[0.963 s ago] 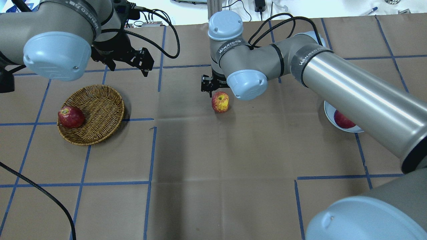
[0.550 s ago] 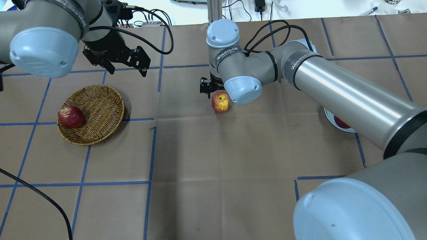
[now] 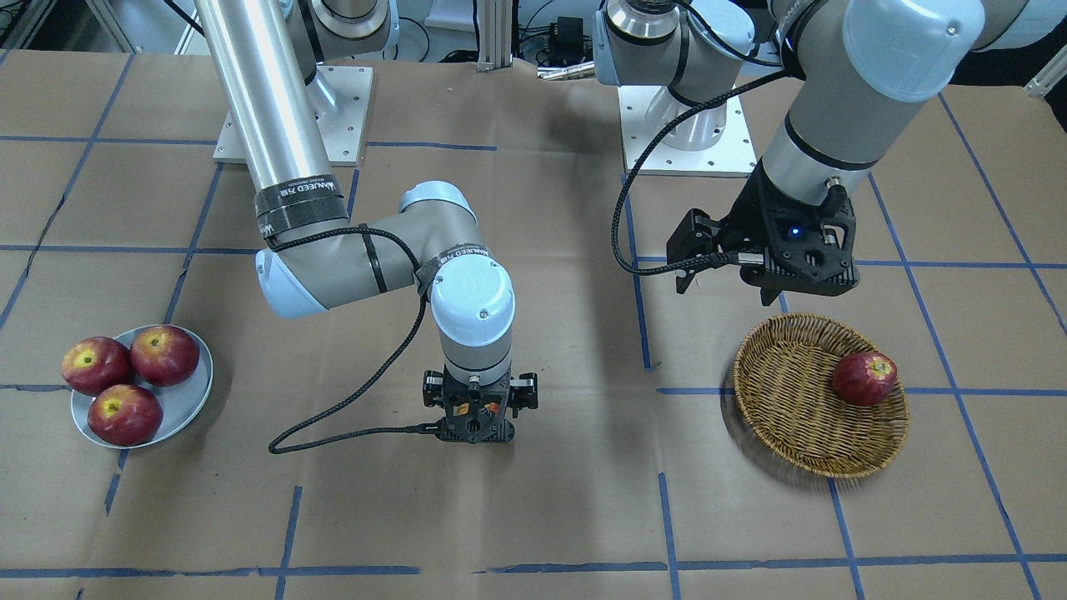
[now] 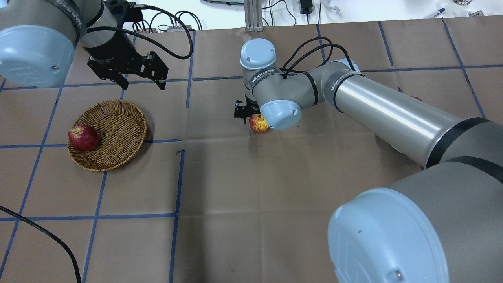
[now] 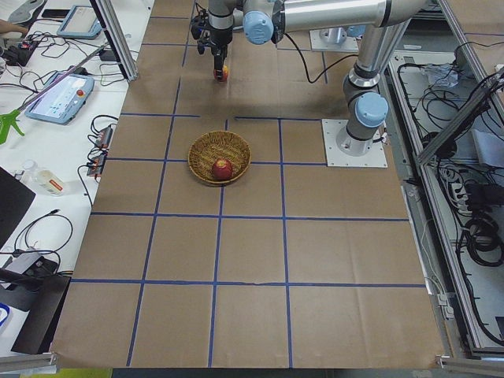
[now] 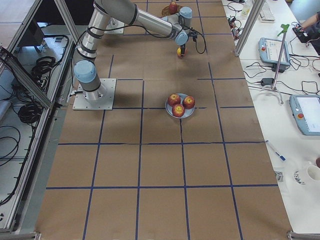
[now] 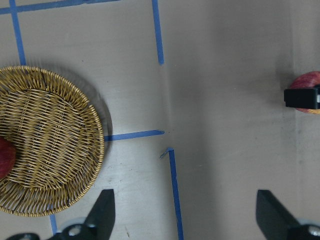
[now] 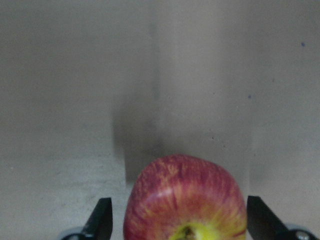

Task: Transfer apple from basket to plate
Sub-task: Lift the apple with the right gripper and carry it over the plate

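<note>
My worktop [image 5: 252, 315] is brown paper gridded with blue tape [image 5: 215, 283]; a white desk [image 5: 47, 150] strewn with cables [image 5: 102, 126] runs along the left-side view's left edge.

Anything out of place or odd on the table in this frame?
Yes: the streaked apple sits on the bare brown paper mid-table, in neither the basket nor the plate. The right tool straddles it, jaws open. Nothing looks spilled or damaged.

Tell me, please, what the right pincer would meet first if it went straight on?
Likely the apple: it sits between the fingers of the open right pincer, whose palm would reach it before the table.
</note>
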### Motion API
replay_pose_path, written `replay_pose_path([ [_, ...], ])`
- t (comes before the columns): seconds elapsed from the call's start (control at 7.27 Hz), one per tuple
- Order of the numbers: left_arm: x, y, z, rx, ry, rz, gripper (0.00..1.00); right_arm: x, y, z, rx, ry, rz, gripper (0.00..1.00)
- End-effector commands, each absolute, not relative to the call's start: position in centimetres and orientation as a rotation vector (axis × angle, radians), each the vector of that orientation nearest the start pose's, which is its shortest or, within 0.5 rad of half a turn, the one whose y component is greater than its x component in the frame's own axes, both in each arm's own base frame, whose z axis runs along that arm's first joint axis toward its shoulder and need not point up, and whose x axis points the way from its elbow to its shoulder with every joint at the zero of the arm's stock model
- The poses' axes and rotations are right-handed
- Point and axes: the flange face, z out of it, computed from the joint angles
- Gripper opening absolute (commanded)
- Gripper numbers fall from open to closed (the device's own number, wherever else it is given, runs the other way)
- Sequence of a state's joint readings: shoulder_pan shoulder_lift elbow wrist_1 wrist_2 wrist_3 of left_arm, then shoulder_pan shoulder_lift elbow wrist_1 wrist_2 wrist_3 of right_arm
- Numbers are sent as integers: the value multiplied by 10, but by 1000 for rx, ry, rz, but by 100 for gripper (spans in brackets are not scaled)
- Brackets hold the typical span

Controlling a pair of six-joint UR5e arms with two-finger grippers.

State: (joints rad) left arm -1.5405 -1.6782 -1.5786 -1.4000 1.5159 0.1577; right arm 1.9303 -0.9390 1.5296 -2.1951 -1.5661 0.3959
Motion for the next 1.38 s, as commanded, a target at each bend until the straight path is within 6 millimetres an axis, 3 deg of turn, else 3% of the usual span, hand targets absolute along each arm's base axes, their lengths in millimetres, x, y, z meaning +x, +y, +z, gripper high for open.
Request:
replay_pose_path([
  [0.0, -143, -540, 445, 283, 3123, -103, 98, 364, -590, 191, 57, 3123, -51, 60],
  [0.14, -144, -538, 446, 281, 3122, -106, 98, 363, -592, 200, 60, 3117, -73, 58],
  [0.28, -151, -537, 448, 279, 3123, -110, 98, 359, -599, 228, 57, 3104, -137, 58],
  [0.55, -149, -534, 454, 277, 3114, -126, 99, 333, -588, 297, 18, 3107, -171, 58],
  [0.83, -148, -531, 457, 272, 3110, -135, 99, 247, -586, 315, -74, 3129, -107, 58],
  [0.96, -149, -533, 451, 271, 3117, -117, 99, 185, -578, 326, -129, 3132, -118, 58],
  [1.24, -148, -532, 451, 274, 3111, -111, 99, 85, -560, 332, -279, 3136, -108, 58],
])
